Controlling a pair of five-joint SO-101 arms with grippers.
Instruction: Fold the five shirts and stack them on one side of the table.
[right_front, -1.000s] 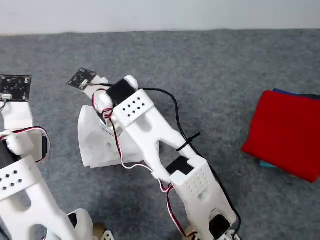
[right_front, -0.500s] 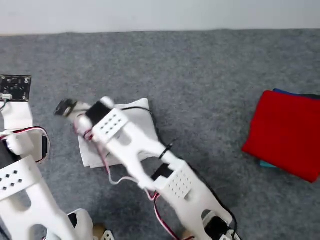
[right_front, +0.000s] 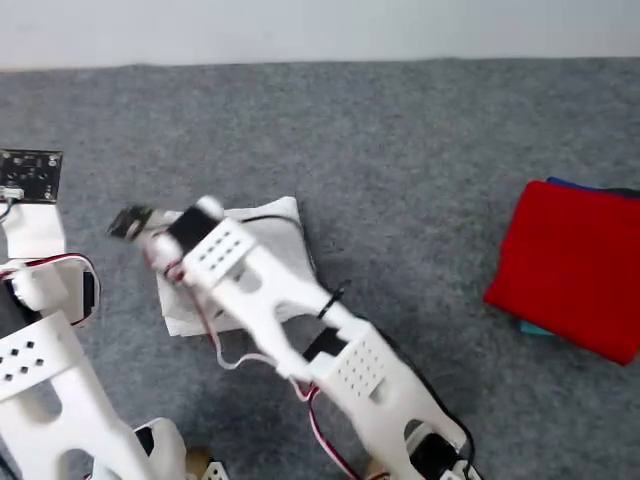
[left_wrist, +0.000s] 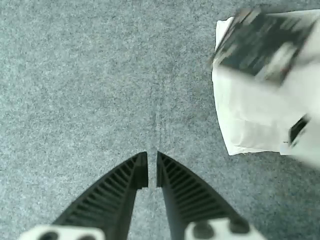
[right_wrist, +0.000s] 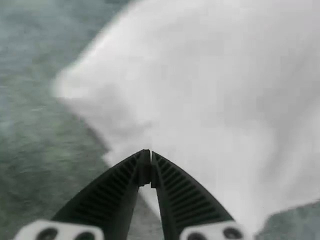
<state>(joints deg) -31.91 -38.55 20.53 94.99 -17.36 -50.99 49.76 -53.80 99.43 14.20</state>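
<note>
A folded white shirt lies on the grey carpeted table, left of centre. My right arm stretches across it from the front. In the right wrist view my right gripper is shut, its tips just above the white shirt near one edge, with nothing seen between them. My left arm stands at the front left. My left gripper is slightly open over bare carpet, and the white shirt lies off to one side of it. A folded red shirt tops a stack at the right edge.
Under the red shirt show a teal layer and a blue edge. A pale wall bounds the table's far side. Open carpet lies between the white shirt and the stack.
My right arm has swung left and lower across the white shirt, most of it in the first half second. More of the shirt's far right corner shows. The left arm has kept still.
</note>
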